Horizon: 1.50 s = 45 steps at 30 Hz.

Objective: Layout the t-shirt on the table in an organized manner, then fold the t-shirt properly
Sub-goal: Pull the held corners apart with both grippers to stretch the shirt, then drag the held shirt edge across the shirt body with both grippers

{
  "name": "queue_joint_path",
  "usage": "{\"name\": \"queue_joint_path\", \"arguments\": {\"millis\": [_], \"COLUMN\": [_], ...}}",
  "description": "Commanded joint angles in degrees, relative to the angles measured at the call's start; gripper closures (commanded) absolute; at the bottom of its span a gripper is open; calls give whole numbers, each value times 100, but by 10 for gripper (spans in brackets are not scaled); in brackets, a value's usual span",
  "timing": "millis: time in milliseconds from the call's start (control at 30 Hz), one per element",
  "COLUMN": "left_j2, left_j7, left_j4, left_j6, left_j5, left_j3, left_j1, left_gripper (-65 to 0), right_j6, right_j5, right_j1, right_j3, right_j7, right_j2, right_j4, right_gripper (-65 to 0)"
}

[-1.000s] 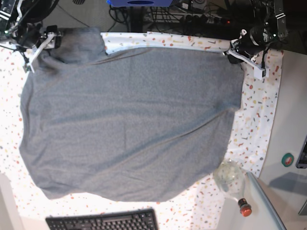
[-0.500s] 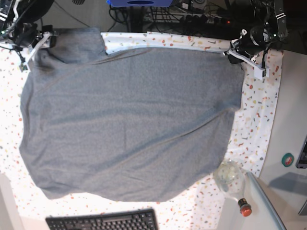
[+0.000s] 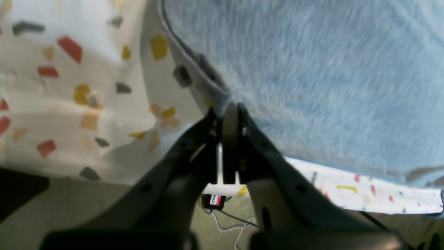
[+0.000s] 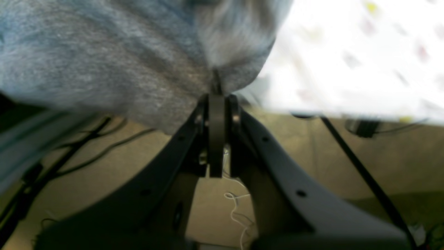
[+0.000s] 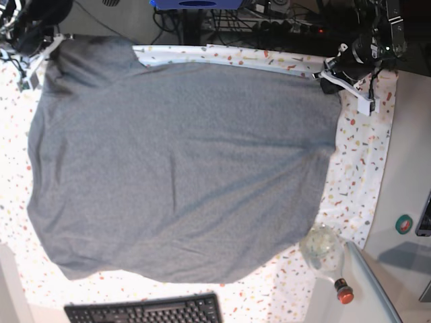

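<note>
A black keyboard (image 5: 145, 311) sits at the near edge of the speckled surface (image 5: 360, 182), with a clear bottle (image 5: 326, 254) lying toward the near right corner. The grey t-shirt (image 5: 182, 168) lies spread flat across most of the surface, its far corners reaching the far edge. At the far right of the base view, the left hand (image 3: 229, 111) is clamped on the t-shirt's corner, its jaws pressed together on the hem. At the far left, the right hand (image 4: 216, 97) is likewise pinched tight on a bunched fold of the t-shirt beyond the surface's edge.
</note>
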Motion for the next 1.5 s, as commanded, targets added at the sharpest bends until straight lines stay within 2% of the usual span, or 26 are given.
{"name": "queue_joint_path", "arguments": {"millis": [0, 100, 200, 367, 600, 767, 933, 1033, 1100, 1267, 1467], "left_j2": [-109, -136, -188, -206, -215, -215, -188, -171, -153, -144, -4], "left_j7": [-56, -56, -56, 5, 392, 480, 1245, 1517, 1614, 1561, 1561], "left_j4": [183, 412, 614, 684, 1185, 1221, 1168, 913, 684, 69, -327], "left_j6": [-22, -13, -13, -13, -13, -5, -5, -5, -5, -5, -5], "left_j5": [-25, -25, -25, -25, -25, -25, -25, 45, 300, 994, 1118], "left_j3": [-37, -46, -46, -46, -54, -10, 25, 25, 122, 922, 1018], "left_j1": [39, 188, 241, 302, 320, 21, -691, -1236, -1597, -2230, -2704], "left_gripper": [0, 0, 0, 0, 0, 0, 0, 0, 0, 0, 0], "right_j6": [183, 539, 539, 539, 539, 539, 539, 539, 539, 539, 539], "right_j5": [42, 42, 34, 34, 25, -19, -388, -951, -1303, -1980, -1997], "right_j1": [-23, 91, 258, 249, 144, 724, 1585, 2166, 2544, 3264, 3704], "right_j3": [166, 579, 798, 763, 737, 728, 508, 122, -10, -125, -591], "right_j7": [31, -391, -760, -1076, -1067, -1314, -1674, -1604, -1437, -856, -742], "right_j2": [25, 17, 8, -89, -115, -63, 43, 61, 61, 61, 245], "right_j4": [224, 338, 329, 356, 1085, 1129, 1033, 505, 30, -902, -1359], "right_gripper": [0, 0, 0, 0, 0, 0, 0, 0, 0, 0, 0]}}
